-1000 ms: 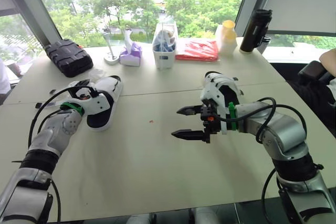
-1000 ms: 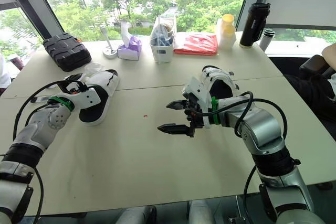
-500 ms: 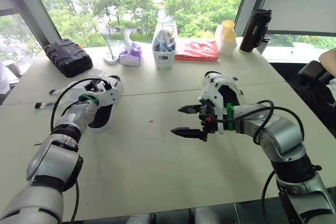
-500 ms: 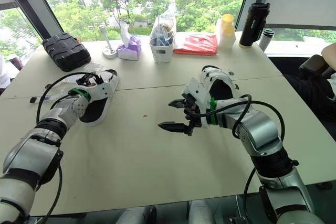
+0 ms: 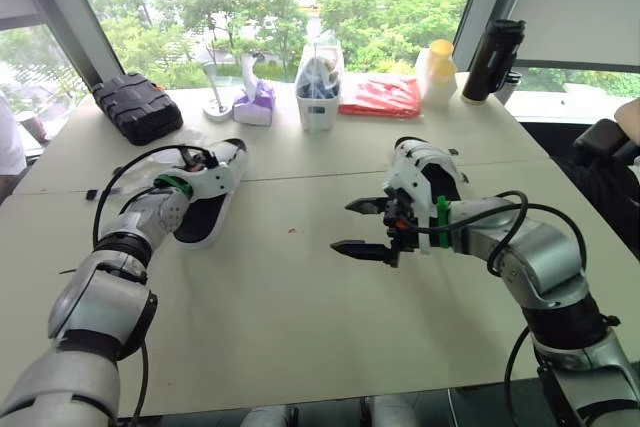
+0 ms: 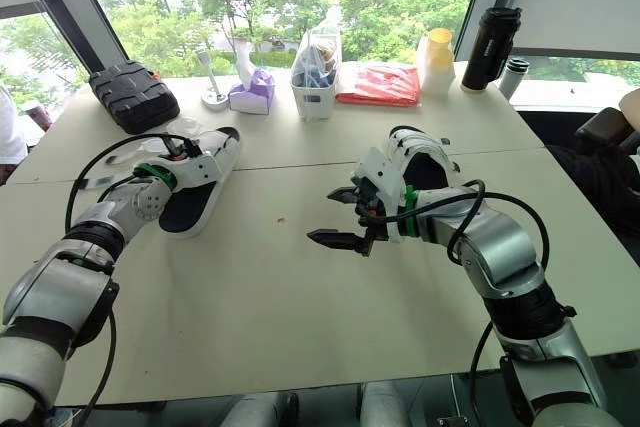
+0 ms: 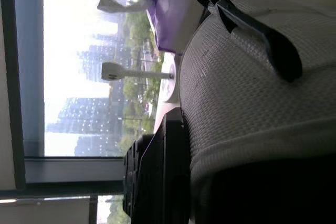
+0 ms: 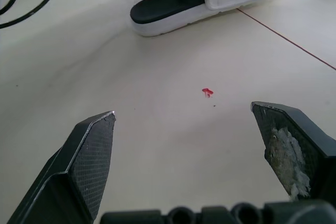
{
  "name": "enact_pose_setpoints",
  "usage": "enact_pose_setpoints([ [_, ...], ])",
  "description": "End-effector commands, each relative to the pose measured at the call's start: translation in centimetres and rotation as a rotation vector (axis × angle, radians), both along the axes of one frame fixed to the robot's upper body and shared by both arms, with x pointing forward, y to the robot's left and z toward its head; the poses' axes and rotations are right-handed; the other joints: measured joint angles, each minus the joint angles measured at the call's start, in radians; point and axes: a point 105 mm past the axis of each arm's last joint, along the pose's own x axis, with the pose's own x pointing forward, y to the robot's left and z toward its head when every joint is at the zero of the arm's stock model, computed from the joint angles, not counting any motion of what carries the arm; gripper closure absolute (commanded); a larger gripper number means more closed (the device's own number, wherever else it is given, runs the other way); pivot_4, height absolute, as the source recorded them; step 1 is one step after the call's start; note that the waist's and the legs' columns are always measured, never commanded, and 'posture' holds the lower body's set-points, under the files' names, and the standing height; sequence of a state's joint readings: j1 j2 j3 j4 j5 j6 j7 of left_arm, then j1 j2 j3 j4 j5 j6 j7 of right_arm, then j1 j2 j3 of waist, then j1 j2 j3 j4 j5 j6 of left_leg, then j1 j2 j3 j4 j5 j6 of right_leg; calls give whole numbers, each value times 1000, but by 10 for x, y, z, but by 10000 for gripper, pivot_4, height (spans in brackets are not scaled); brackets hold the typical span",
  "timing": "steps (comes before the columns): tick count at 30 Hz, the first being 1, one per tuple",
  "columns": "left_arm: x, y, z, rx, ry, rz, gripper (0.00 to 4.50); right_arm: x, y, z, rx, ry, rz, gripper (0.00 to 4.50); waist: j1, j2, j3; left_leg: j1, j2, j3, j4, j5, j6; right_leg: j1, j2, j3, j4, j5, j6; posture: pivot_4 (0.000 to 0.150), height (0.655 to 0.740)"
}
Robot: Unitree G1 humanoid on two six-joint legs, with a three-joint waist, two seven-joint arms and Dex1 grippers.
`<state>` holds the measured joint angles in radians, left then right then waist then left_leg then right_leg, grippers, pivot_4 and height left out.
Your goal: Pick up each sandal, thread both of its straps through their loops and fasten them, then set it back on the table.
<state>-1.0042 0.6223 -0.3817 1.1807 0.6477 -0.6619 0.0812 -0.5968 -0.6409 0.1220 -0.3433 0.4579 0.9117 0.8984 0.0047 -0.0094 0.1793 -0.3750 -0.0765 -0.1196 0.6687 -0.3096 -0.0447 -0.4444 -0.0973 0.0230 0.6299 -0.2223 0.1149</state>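
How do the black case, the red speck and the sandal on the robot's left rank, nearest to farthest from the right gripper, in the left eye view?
From the right gripper:
1. Red speck, on the table just to its left.
2. Left sandal, farther to the left.
3. Black case, at the far left corner by the window.

The left pincer (image 5: 196, 164) lies pressed into the strap of the left sandal (image 5: 212, 209), shut on it. The right sandal (image 5: 415, 159) is half covered by the right arm (image 5: 520, 247), its near side unseen. A person's arm (image 5: 628, 113) is cut off at the right edge, a white sleeve (image 5: 8, 145) at the left.
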Motion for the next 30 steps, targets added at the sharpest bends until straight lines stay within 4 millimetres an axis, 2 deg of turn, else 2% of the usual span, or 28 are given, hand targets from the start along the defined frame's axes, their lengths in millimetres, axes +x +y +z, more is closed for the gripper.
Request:
enact_pose_setpoints([
  [1, -28, -49, 29, 76, -84, -362, 44513, 8, -17, 20, 10, -73, -35, 0, 6, -1, 1, 0, 0, 0, 0, 0, 0, 0, 0, 0, -1, 0, 0, 1500, 7400],
  [3, -53, -68, 27, 102, -62, -560, 44513, 12, -29, 20, -8, -81, -64, 0, 6, -1, 1, -1, 0, 1, 0, 0, 1, 0, 0, 0, -2, 0, 0, 1500, 7400],
  [6, -83, -81, 23, 184, -59, -768, 44513, 17, -43, 20, -34, -91, -99, 0, -3, -1, 1, 0, 0, 2, -1, -1, 1, -1, 0, 1, -3, 0, 0, 1500, 7400],
  [10, -100, -83, 14, 268, -30, -881, 44513, 21, -54, 23, -46, -105, -124, 0, -14, -1, 1, 0, 1, 2, -1, -1, 1, -1, 1, 1, -1, 0, 0, 1500, 7400],
  [13, -114, -84, -2, 366, 12, -978, 44513, 22, -56, 25, -49, -116, -125, 0, -18, -1, 1, 1, 1, 2, -1, -3, 6, -1, 1, 1, 0, 0, 0, 1500, 7400],
  [16, -127, -93, -10, 406, -6, -1070, 44513, 22, -55, 25, -55, -123, -117, 0, -17, -1, 1, 1, 1, 2, -1, -3, 7, -1, 1, 1, 0, 0, 0, 1500, 7400],
  [19, -133, -98, -16, 432, -3, -1120, 44513, 20, -53, 24, -57, -120, -106, 0, -15, -1, 1, 0, 0, 2, 0, -3, 6, 0, 1, 1, 0, 0, 0, 1500, 7400],
  [30, -124, -101, -34, 475, 8, -1075, 44513, 16, -50, 22, -56, -117, -98, 0, -13, -1, 1, 1, 0, 2, 1, -4, 7, 1, 1, 1, 1, 0, 1, 1500, 7400],
])
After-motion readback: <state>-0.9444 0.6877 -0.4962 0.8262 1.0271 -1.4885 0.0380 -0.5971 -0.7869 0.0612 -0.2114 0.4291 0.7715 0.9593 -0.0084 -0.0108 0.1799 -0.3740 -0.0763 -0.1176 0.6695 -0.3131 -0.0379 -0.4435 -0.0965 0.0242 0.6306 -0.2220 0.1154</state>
